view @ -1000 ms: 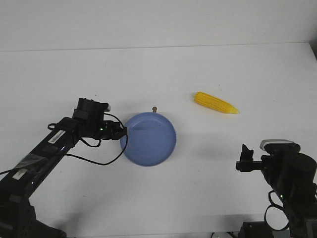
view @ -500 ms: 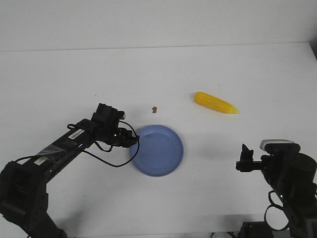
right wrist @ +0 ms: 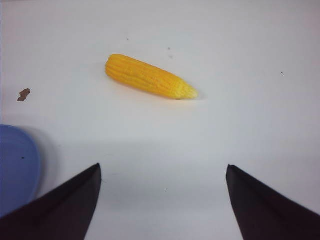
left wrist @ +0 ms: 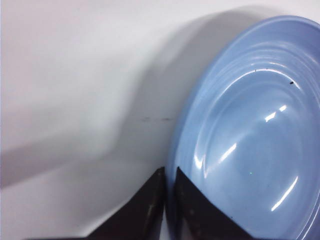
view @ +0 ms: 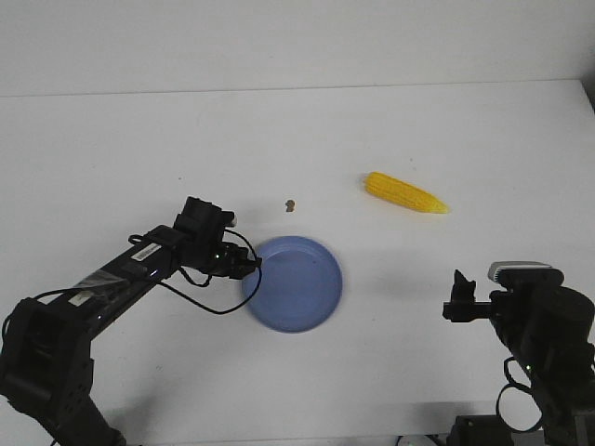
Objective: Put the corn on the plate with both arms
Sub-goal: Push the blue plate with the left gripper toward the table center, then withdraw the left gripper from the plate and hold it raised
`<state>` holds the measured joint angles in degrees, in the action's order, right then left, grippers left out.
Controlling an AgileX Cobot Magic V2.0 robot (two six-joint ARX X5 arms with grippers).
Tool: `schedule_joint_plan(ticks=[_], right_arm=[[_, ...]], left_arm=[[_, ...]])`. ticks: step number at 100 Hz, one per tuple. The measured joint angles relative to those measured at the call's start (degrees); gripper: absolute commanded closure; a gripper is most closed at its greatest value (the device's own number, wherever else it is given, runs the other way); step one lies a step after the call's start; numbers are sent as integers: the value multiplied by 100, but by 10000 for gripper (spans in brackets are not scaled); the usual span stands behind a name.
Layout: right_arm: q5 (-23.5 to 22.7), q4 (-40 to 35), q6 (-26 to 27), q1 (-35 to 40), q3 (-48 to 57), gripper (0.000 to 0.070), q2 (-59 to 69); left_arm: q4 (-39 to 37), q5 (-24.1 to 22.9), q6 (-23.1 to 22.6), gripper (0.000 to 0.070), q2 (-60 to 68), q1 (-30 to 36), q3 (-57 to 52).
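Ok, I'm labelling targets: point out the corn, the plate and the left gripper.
corn (view: 403, 192), front view, middle of the cob.
plate (view: 321, 302), front view, right rim.
left gripper (left wrist: 167, 185), left wrist view, between the fingertips at the rim.

The plate (left wrist: 250, 135) is smooth and shiny, with bright spots of light on its blue inside. The corn (right wrist: 150, 77) near it looks bumpy, with rows of little yellow kernels. The table (view: 418, 121) under the plate is white and not shiny.

One corn (view: 405, 193), one plate (view: 294, 283)
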<state>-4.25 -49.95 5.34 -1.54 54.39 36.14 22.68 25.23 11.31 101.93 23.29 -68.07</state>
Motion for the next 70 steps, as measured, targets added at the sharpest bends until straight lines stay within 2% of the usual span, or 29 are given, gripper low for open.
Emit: schedule_joint_plan(ticks=[5,9,23,27,30,70], right_arm=[[0,0,0,0,0,173,0],[0,0,0,0,0,174,0],[0,0,2,0,0,173,0],[0,0,2,0,0,173,0],[0,0,0,0,0,174,0],[0,0,0,0,0,173,0]], left_arm=[[0,2,-2,667,0,0,0],[0,2,-2,609,0,0,0],[0,0,0,215,2,0,0],[-22,61,0,144,0,-2,0],[-55,107,0,118,-11,0,-2],[-251,0,-136,103,-186,-111,-2]])
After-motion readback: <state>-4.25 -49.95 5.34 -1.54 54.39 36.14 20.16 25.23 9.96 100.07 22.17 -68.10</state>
